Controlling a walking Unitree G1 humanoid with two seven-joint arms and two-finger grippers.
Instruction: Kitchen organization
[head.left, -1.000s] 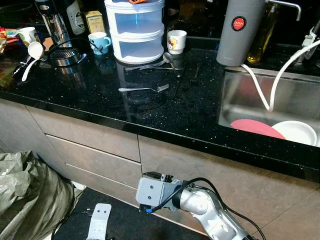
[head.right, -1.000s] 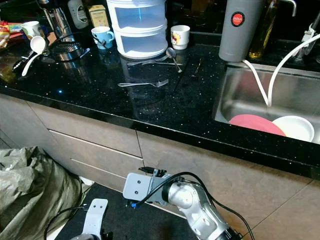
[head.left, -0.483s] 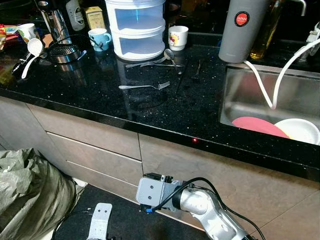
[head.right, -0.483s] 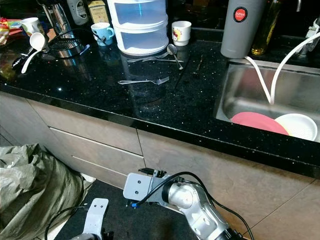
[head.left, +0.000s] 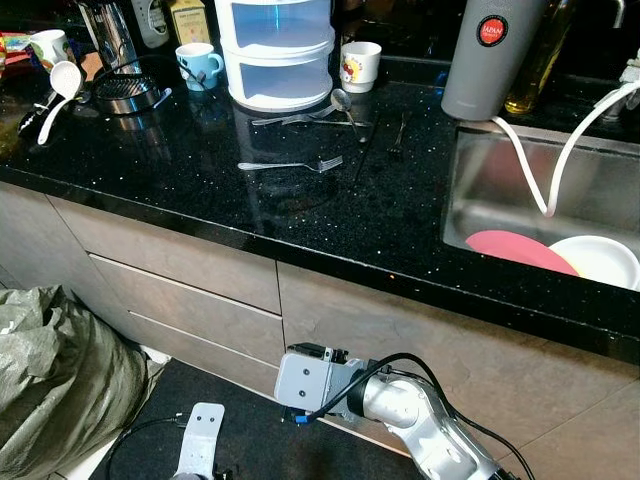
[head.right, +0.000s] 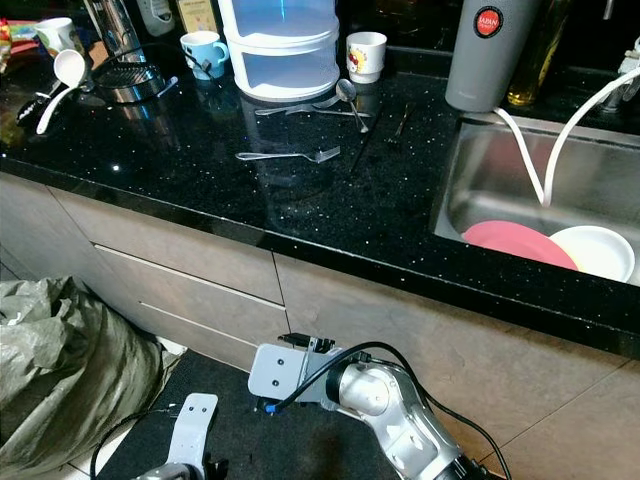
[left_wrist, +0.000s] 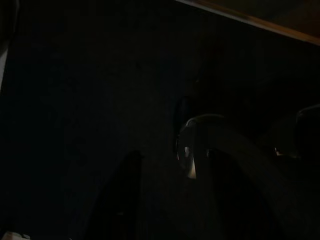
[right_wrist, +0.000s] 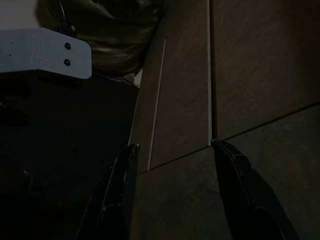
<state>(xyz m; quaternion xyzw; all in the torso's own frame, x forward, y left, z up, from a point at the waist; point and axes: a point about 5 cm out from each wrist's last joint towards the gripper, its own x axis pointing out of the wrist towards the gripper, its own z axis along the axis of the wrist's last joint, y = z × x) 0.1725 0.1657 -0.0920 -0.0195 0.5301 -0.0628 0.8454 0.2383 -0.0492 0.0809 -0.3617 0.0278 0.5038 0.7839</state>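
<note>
While both arms hang low in front of the cabinet drawers (head.left: 190, 285), no manipulation is under way; the step in hand appears to be the approach to the countertop (head.left: 180, 175). The right gripper (right_wrist: 172, 200) has its fingers spread, pointing at the cabinet fronts and holding nothing. The left gripper (left_wrist: 165, 200) sits in deep shade; its finger state cannot be determined.

Loose cutlery awaits sorting: a fork (head.left: 292, 165) lies alone mid-counter, and a spoon (head.left: 342, 103) with further utensils lies just beside the stacked container (head.left: 275, 55). The next move probably calls for raising one arm above counter height and aligning it with the fork handle.
</note>
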